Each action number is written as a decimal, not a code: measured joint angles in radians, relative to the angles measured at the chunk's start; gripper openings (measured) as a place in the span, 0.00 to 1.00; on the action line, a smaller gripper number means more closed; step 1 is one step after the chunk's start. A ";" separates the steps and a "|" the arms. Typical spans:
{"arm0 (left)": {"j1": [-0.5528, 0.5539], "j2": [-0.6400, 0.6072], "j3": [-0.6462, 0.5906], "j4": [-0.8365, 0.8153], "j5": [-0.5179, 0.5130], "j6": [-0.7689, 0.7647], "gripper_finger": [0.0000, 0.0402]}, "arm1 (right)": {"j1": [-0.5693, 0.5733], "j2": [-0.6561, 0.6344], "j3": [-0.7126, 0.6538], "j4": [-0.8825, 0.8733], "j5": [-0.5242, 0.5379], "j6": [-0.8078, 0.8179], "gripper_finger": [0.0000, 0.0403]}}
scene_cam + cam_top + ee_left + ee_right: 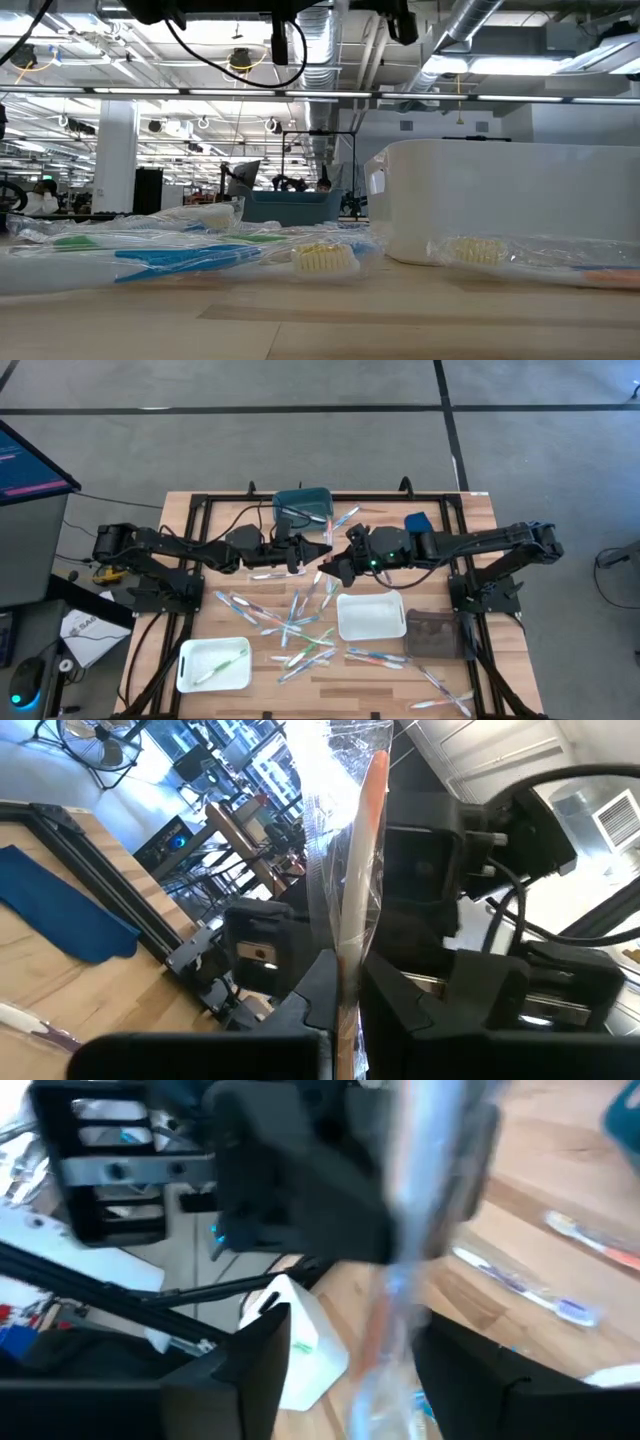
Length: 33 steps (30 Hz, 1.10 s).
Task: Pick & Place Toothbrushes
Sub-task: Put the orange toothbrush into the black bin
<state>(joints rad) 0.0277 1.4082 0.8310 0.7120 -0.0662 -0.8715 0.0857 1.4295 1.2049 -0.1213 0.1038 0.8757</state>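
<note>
Near the bench's left front corner a white tray (213, 665) already holds one or two toothbrushes (228, 660); that much looks done, while most of the job remains; further right, above the bench's middle, the left end effector (318, 552) is clenched on a wrapped orange-handled toothbrush (352, 890), held up between its fingers; facing it, nearly touching, the right end effector (326, 572) has its fingers apart either side of the same wrapped brush, not seen to grip it; this reads as a handover between arms; below them a loose scatter of wrapped toothbrushes (295, 628) lies on the wood, more trailing to the right front; an empty white tray (371, 616) and a dark brown tray (433, 633) sit right of the pile; a teal tray (302, 504) stands at the back; crossed, overlapping brushes may hinder clean picks.
</note>
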 joint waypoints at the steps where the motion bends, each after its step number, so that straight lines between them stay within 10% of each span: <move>1: 0.000 0.000 0.000 0.000 0.000 0.000 0.03 | 0.000 -0.002 0.000 0.001 -0.001 0.000 0.44; 15: -0.002 -0.001 0.000 0.004 0.012 0.004 0.10 | -0.005 -0.024 0.000 -0.035 -0.053 -0.046 0.04; 33: 0.002 -0.024 -0.001 0.001 0.095 0.056 0.29 | -0.001 -0.142 0.038 -0.397 -0.098 -0.120 0.03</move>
<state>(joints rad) 0.0297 1.3842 0.8303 0.7129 0.0290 -0.8153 0.0849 1.2872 1.2431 -0.5187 0.0057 0.7553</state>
